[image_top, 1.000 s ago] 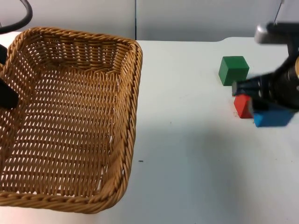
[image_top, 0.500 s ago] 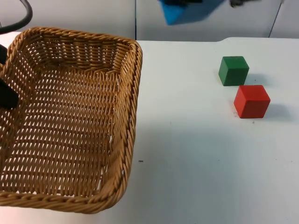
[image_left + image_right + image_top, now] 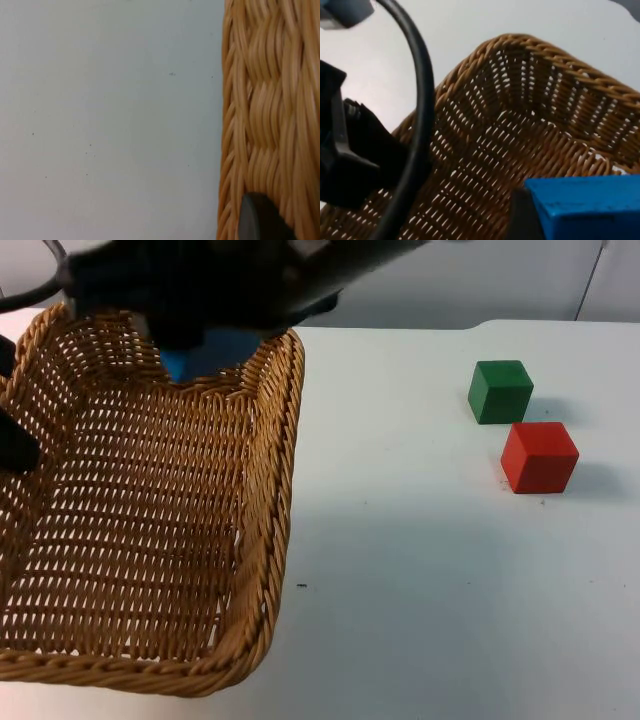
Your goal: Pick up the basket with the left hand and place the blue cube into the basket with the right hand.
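blue cube | clenched in right gripper above basket | left gripper grasps basket's rim

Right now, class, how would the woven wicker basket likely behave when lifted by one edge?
The woven wicker basket probably stays stiff: its thick braided rim holds shape. Open weave suggests it is light. Held by the left gripper at one side, it may tilt.

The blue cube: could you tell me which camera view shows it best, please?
The right wrist view: the blue cube is close and sharp above the basket, with a black finger beside it. In the top view the cube peeks out under the blurred right arm. The left wrist view has basket weave and table.
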Robot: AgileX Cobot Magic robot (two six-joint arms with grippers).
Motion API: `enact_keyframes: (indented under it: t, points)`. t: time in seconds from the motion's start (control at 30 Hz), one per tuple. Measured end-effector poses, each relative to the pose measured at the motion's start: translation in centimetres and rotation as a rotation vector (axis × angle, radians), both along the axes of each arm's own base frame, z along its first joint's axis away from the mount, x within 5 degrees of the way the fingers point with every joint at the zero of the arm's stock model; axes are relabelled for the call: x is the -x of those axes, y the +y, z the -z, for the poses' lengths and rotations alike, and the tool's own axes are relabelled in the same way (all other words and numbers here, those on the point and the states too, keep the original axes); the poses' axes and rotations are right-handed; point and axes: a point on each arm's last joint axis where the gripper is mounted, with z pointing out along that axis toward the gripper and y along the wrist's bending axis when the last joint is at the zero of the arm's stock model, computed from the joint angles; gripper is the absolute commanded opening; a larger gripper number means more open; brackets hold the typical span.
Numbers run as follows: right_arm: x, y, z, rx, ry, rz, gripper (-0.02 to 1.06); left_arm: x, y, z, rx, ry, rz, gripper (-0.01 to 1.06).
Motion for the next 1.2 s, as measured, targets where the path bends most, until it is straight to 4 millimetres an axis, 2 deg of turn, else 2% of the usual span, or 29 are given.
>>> enact_keyframes:
  t: [0.07,0.2,0.27,0.37,0.5,0.57,0.63,0.67,0.7,0.83,0.87,0.97,1.0,1.03,1.1,1.2]
  points:
    - [-0.2,0.5,0.5,0.010,0.003,-0.002,0.00,0.0,0.0,0.0,0.000,0.000,0.000,0.00]
    - [-0.8,2.2,3.7,0.082,0.036,-0.016,0.00,0.0,0.0,0.0,0.000,0.000,0.000,0.00]
    - [-0.8,2.3,4.1,0.091,0.040,-0.016,0.00,0.0,0.0,0.0,0.000,0.000,0.000,0.00]
    - [-1.1,2.7,5.9,0.134,0.059,-0.016,0.00,0.0,0.0,0.0,0.000,0.000,0.000,0.00]
    - [-1.1,2.9,6.6,0.142,0.066,-0.025,0.00,0.0,0.0,0.0,0.000,0.000,0.000,0.00]
    - [-1.1,3.1,6.7,0.132,0.063,-0.039,0.03,0.0,0.0,0.0,0.000,0.000,0.000,0.00]
    - [-1.1,3.2,6.9,0.129,0.065,-0.045,0.16,0.0,0.0,0.0,0.000,0.000,0.000,0.00]
    - [-1.2,3.3,7.2,0.131,0.065,-0.049,0.16,0.0,0.0,0.0,-0.001,-0.001,0.001,0.00]
    - [-1.2,3.4,7.4,0.128,0.066,-0.054,0.21,0.0,0.0,0.0,-0.001,-0.001,0.001,0.00]
    - [-1.1,3.6,7.9,0.133,0.070,-0.062,0.50,0.0,0.0,0.0,-0.001,-0.001,0.001,0.00]
    - [-1.1,3.6,7.8,0.133,0.070,-0.062,0.50,0.0,0.0,0.0,-0.001,-0.001,0.001,0.00]
    - [-1.1,3.6,7.9,0.134,0.070,-0.064,0.73,0.0,0.0,0.0,-0.001,-0.001,0.001,0.00]
    - [-1.1,3.6,7.9,0.134,0.070,-0.064,0.73,0.0,0.0,0.0,-0.001,-0.001,0.001,0.00]
    - [-1.1,3.6,7.9,0.134,0.070,-0.064,0.84,0.0,0.0,0.0,-0.001,-0.001,0.001,0.00]
    - [-1.1,3.6,7.9,0.134,0.070,-0.064,0.90,0.0,0.0,0.0,-0.002,-0.002,0.000,0.00]
    - [-1.1,3.6,7.8,0.134,0.068,-0.063,0.91,0.0,0.0,0.0,-0.002,-0.002,0.000,0.00]
